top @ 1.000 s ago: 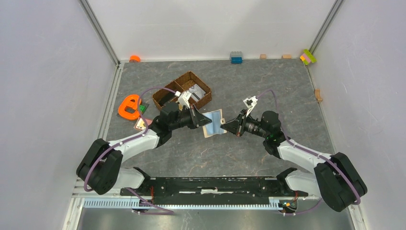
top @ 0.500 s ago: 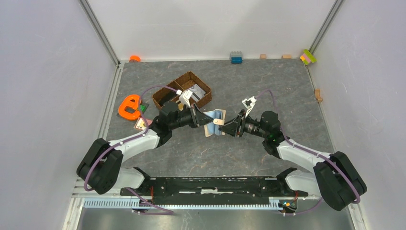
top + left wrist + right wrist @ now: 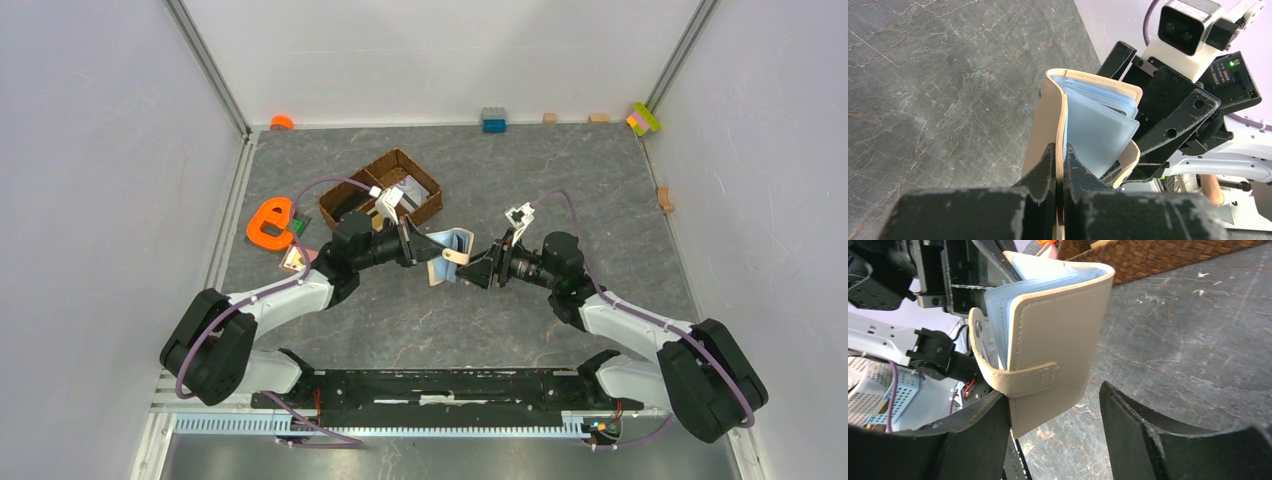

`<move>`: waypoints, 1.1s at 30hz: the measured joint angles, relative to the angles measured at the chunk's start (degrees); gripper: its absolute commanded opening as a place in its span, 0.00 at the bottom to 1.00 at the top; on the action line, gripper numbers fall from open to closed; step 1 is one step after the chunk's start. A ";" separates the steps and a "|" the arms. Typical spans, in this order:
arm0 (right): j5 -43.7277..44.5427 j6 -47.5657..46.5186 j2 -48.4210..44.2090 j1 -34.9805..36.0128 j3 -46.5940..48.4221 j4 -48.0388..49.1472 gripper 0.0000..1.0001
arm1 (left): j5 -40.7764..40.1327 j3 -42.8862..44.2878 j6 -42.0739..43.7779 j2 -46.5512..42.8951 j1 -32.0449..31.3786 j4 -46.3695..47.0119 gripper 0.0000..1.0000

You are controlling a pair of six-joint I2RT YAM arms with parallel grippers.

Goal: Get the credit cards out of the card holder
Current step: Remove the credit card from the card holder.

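Note:
The beige card holder (image 3: 450,256) hangs in the air between my two arms, part open, with pale blue clear sleeves (image 3: 1098,125) fanned out. My left gripper (image 3: 422,247) is shut on one cover (image 3: 1048,115), pinching its edge between both fingers. My right gripper (image 3: 479,268) is open; its jaws stand wide on either side of the other cover's lower corner (image 3: 1058,340), the left finger just under the closing tab (image 3: 1018,377). A dark card's edge shows in the sleeves. Small cream and pinkish flat cards (image 3: 295,258) lie on the table beside my left forearm, partly hidden.
A brown wicker basket (image 3: 385,160) stands just behind my left gripper and shows in the right wrist view as the basket (image 3: 1158,255). An orange letter-shaped toy (image 3: 268,225) lies at the left. Small blocks (image 3: 493,119) line the back wall. White walls close in both sides.
My right gripper has opened wide at the card holder. The holder has turned a little, and its tab now sticks out toward the left gripper. My left gripper keeps its pinch.

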 measured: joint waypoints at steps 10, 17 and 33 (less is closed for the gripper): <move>4.68 -3.15 -2.67 0.04 0.48 -6.51 0.68 | -0.35 0.11 0.02 2.03 -0.57 -0.11 0.02; 4.39 -3.17 -1.01 0.39 1.60 -7.41 0.63 | -1.68 2.84 0.72 3.85 -4.00 -2.49 0.02; 6.64 -4.20 0.57 0.17 2.40 -10.38 0.18 | -2.19 3.41 1.51 3.85 -4.70 -4.46 0.16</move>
